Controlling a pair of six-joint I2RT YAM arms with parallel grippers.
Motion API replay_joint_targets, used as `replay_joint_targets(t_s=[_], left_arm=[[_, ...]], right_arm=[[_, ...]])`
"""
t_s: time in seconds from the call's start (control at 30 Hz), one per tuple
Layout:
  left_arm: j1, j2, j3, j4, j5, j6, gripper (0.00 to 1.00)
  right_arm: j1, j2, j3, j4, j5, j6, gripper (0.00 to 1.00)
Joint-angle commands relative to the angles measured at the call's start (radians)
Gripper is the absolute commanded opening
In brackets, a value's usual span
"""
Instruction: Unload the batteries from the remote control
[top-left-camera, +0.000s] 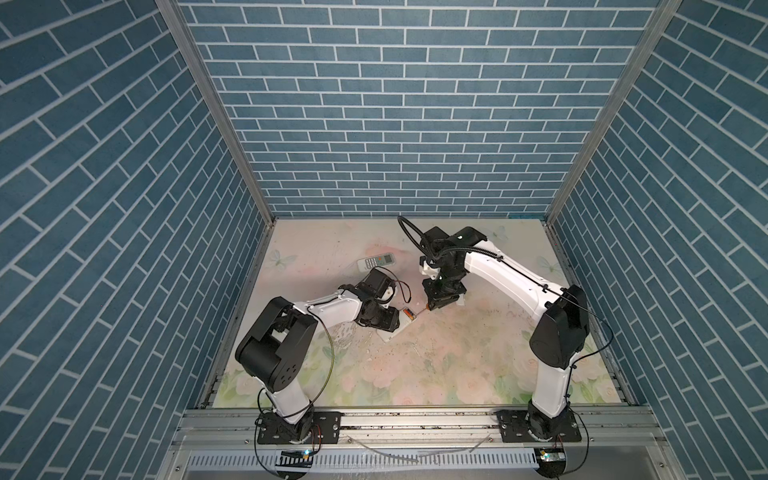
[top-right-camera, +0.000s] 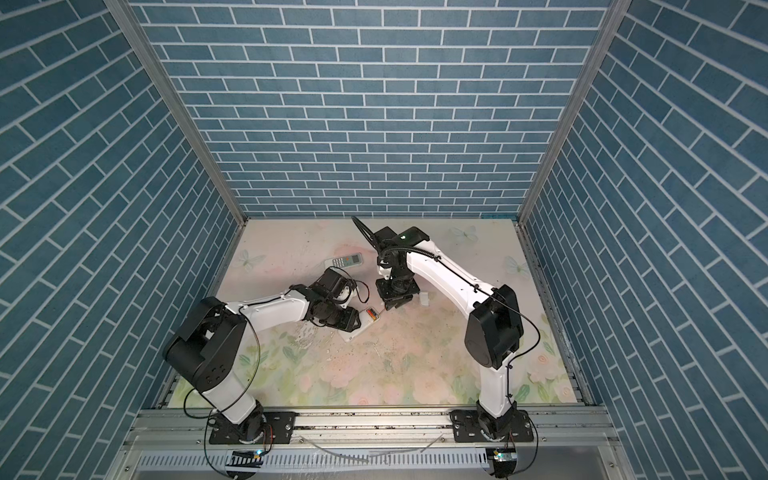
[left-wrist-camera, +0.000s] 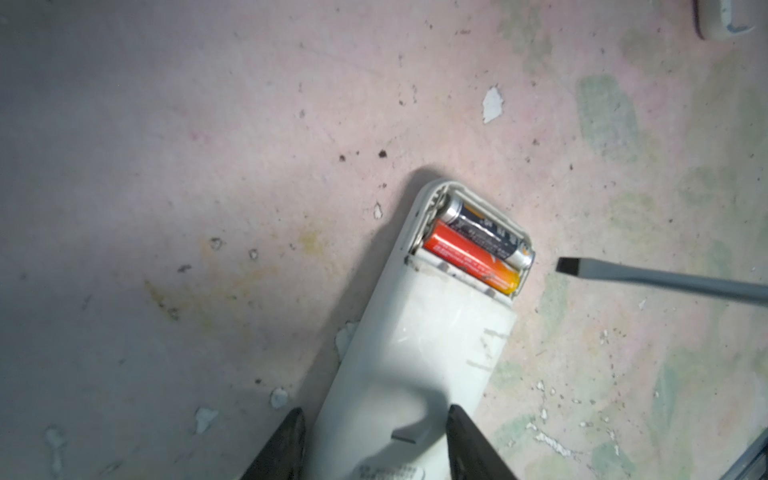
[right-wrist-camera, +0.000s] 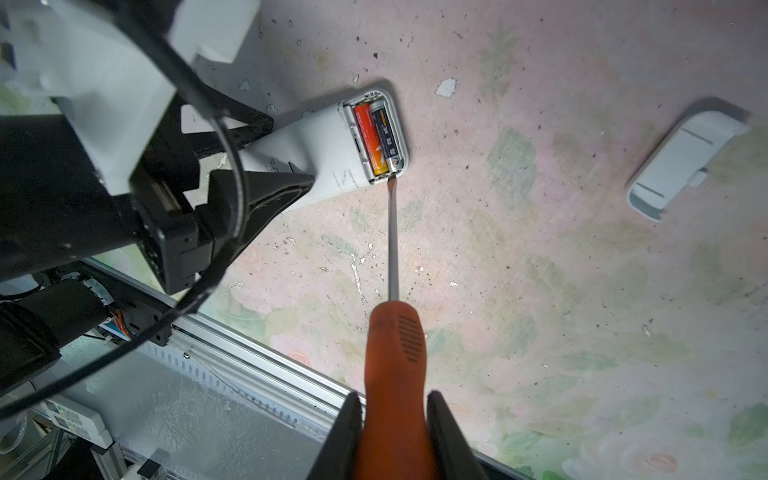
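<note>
Left gripper (left-wrist-camera: 374, 419) clamped across white remote (left-wrist-camera: 419, 345), right gripper (right-wrist-camera: 395, 399) grasping orange screwdriver (right-wrist-camera: 397, 332), two batteries (right-wrist-camera: 378, 139) seated in the remote's open compartment (left-wrist-camera: 436, 193), left wrist view shows blade tip (left-wrist-camera: 562, 264) just clear, right wrist view shows detached cover (right-wrist-camera: 685, 158).

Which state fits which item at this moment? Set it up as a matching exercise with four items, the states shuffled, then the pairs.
Items:
1. screwdriver
2. orange battery
3. white cover
4. open remote

States:
A. lying detached on the mat
B. clamped by the left gripper
C. gripped by the right gripper
D. seated in the open remote, beside the black battery

Pairs: 1-C, 2-D, 3-A, 4-B.
</note>
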Motion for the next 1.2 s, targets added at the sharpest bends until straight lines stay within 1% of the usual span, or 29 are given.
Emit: replay_joint_targets(t_s=[0.0, 0.5, 1.17], left_arm=[[0.004, 0.021, 0.012, -0.001, 0.009, 0.023, 0.55], [0.003, 0.034, 0.017, 0.001, 0.013, 0.031, 0.55], [0.002, 0.055, 0.009, -0.007, -0.007, 0.046, 0.53]], right_arm=[[0.006, 0.016, -0.008, -0.005, -0.001, -0.051, 0.00], [0.005, 0.013, -0.050, -0.010, 0.002, -0.081, 0.00], [0.006, 0.023, -0.038, 0.004, 0.002, -0.077, 0.00]])
